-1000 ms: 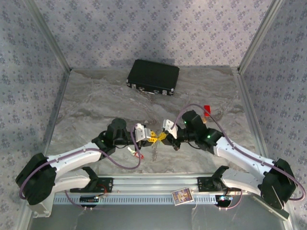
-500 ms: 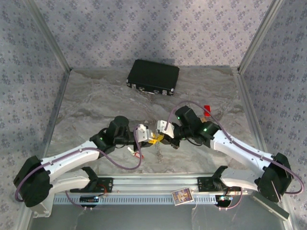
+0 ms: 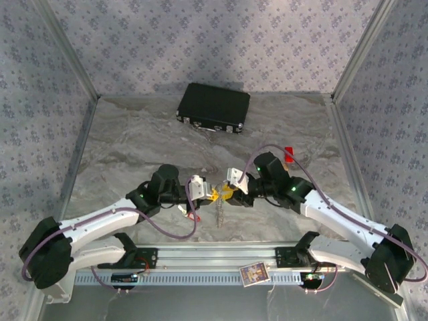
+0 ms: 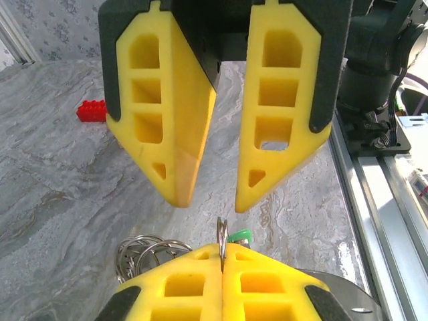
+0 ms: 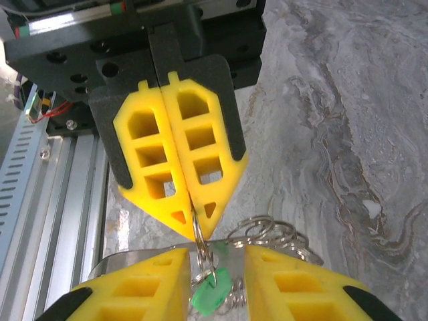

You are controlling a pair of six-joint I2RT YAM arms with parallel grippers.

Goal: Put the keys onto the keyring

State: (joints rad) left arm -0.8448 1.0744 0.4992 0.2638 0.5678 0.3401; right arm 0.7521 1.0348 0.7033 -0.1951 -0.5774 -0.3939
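Our left gripper (image 4: pixel 223 257) has just pressed its yellow pads flat together on a thin metal loop seen edge-on, which we take for the keyring (image 4: pixel 221 235). The right gripper (image 5: pixel 215 259), shut a moment ago, now stands partly open and grips nothing. We read that as a handover: the left arm holds the ring, freeing the right to work a key on. The two meet at lower centre of the top view, over the marbled table (image 3: pixel 134 140). The ring is pale and wire-thin. A green-tagged key (image 5: pixel 210 297) sits just beside it between the parted right fingers; whether it is already threaded we cannot tell. A cluster of smaller wire loops (image 5: pixel 267 234) hangs alongside.
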